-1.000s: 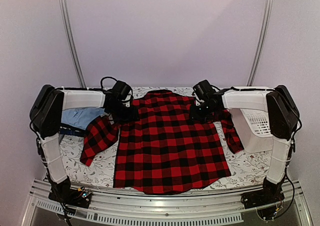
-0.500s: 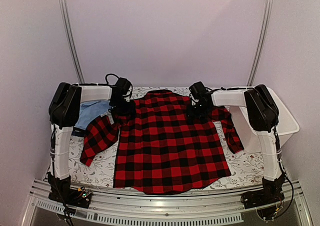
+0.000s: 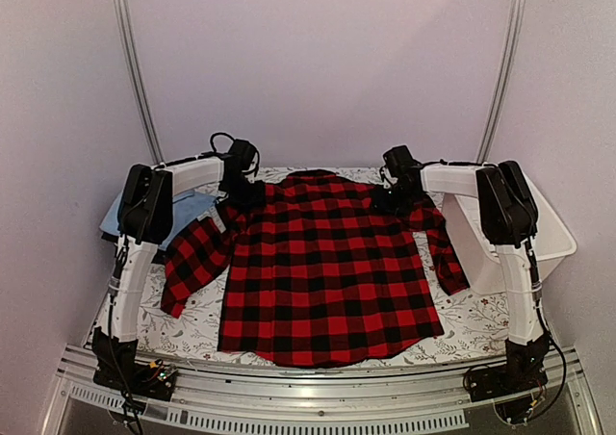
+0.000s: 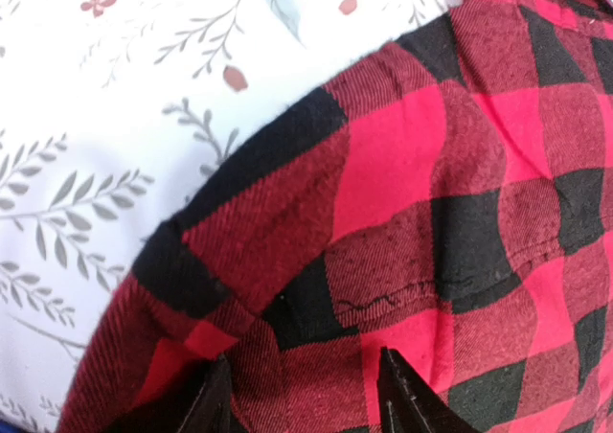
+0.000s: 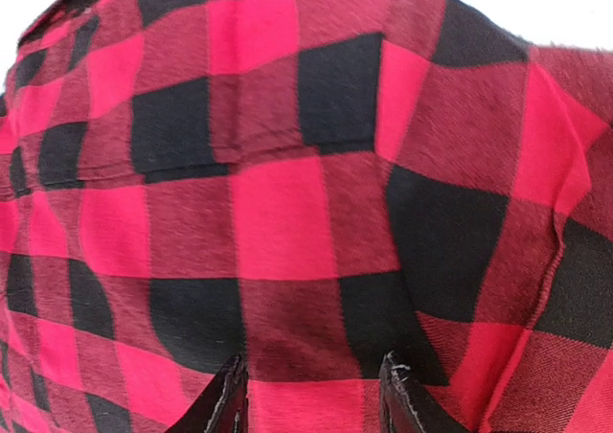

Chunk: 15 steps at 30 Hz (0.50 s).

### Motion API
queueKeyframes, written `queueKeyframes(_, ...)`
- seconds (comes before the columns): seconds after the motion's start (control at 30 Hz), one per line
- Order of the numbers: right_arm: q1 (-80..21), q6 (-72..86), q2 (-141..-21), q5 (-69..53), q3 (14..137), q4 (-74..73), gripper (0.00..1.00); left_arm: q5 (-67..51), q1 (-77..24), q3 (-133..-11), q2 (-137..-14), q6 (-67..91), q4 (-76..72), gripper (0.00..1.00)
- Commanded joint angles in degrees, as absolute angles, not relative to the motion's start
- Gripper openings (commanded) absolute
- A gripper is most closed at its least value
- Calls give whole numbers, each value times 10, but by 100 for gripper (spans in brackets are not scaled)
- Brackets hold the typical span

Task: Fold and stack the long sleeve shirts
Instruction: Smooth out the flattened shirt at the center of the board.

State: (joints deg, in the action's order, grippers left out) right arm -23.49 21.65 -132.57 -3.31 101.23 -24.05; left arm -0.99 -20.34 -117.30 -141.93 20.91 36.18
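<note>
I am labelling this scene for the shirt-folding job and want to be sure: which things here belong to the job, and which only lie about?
Belong to the job:
- red-and-black checked flannel shirt, spread flat on the table
- light blue cloth shirt, at the far left, partly behind the left arm

Only lying about:
- white plastic basket, at the right edge
- leaf-printed white table cover

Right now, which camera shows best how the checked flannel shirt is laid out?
The top external view: the whole flannel shirt lies spread flat on the floral cloth, both sleeves visible. The left wrist view shows only a shoulder edge over that cloth; the right wrist view shows just close-up checked fabric.
</note>
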Motion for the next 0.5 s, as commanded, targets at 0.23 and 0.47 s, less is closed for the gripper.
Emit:
queueKeyframes(0.23, -234, 229, -1424, -126, 1183, -208, 39, -42, -196, -1195, -1450, 202, 401, 51)
queueKeyframes(0.47, -220, 280, -1488, -139, 1209, -197, 35, -45, -199, -1177, -1411, 195, 401, 51)
